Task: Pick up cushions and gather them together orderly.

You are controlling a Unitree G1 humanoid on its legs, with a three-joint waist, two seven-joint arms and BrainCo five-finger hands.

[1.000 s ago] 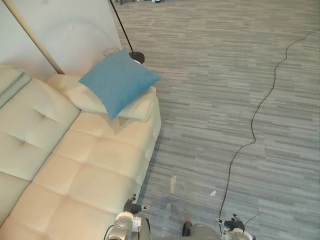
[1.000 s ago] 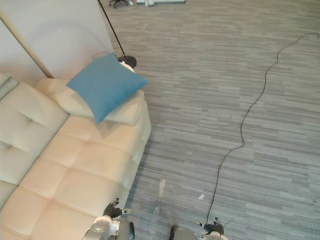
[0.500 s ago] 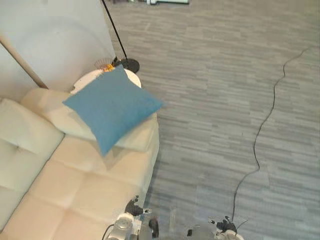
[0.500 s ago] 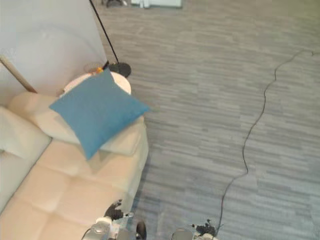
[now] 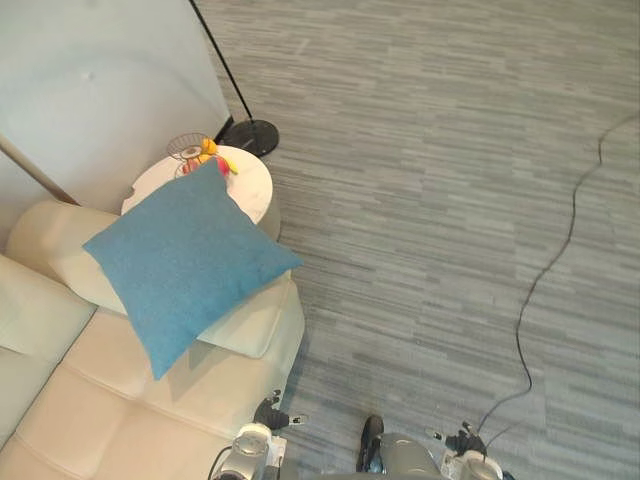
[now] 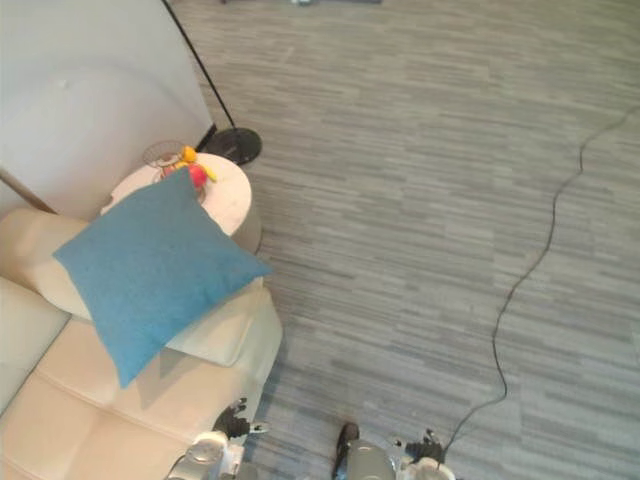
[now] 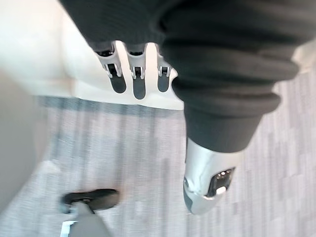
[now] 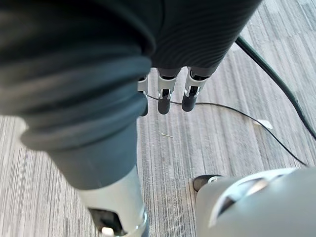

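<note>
A blue square cushion (image 5: 180,268) lies on top of the cream armrest roll (image 5: 245,325) at the end of the cream sofa (image 5: 110,400). A pale sofa cushion (image 5: 30,310) lies to its left. My left hand (image 5: 265,413) hangs low beside the sofa's front corner, well short of the blue cushion. In the left wrist view its fingers (image 7: 139,81) are straight and hold nothing. My right hand (image 5: 465,441) hangs over the carpet, with its fingers (image 8: 165,96) straight and empty.
A round white side table (image 5: 250,190) stands just behind the armrest, with a wire basket of coloured items (image 5: 195,152) on it. A floor lamp's black base (image 5: 250,132) and a white wall panel (image 5: 100,80) stand beyond. Grey carpet (image 5: 440,200) stretches out to the right.
The whole picture has shifted, so the camera moved: the blue cushion now sits lower and nearer, and the side table has come into view. Both hands hang as before.
</note>
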